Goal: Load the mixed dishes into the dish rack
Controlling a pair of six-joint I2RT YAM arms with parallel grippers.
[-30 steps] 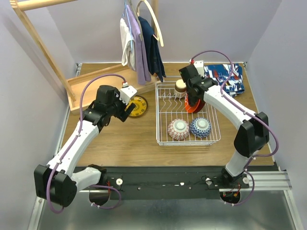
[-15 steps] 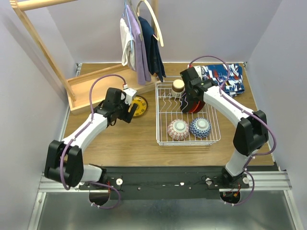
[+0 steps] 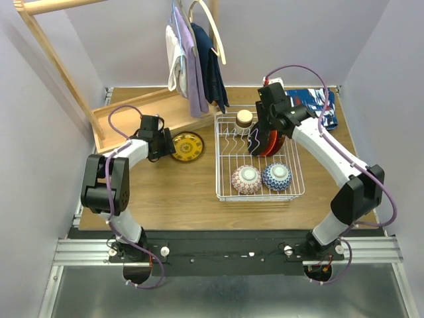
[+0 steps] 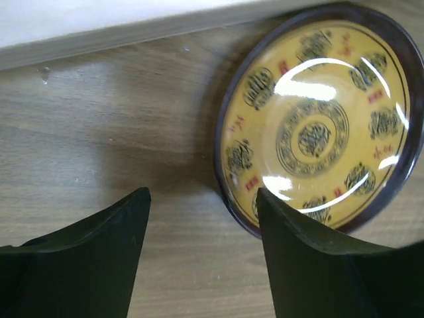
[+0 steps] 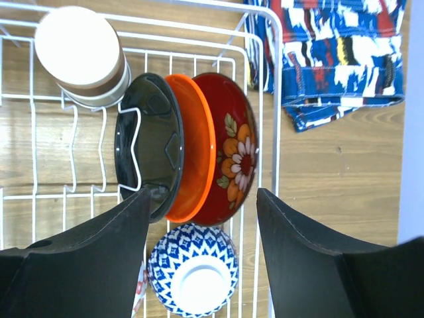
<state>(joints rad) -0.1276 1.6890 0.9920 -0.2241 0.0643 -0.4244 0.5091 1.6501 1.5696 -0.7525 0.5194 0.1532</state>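
The white wire dish rack [image 3: 217,165] sits right of centre on the wooden table [image 3: 165,192]. Between its tines three plates stand on edge, packed together: a black plate [image 5: 147,142], an orange plate [image 5: 195,146] and a red floral plate [image 5: 232,149]. A grey-beige cup [image 5: 79,53] stands upside down in the far corner. A blue patterned bowl [image 5: 192,271] and a pink patterned bowl [image 3: 246,179] sit upturned at the near end.

The right gripper [image 5: 202,195] hovers above the plates, jaws apart and empty.

The yellow-patterned plate [image 4: 318,126] lies flat on the table left of the rack, beside the wooden frame [image 3: 132,109]. The left gripper [image 4: 202,199] is low beside it with its jaws apart. One finger is at the plate's rim; contact cannot be told.

A blue-red patterned cloth [image 5: 338,53] lies beyond the rack.
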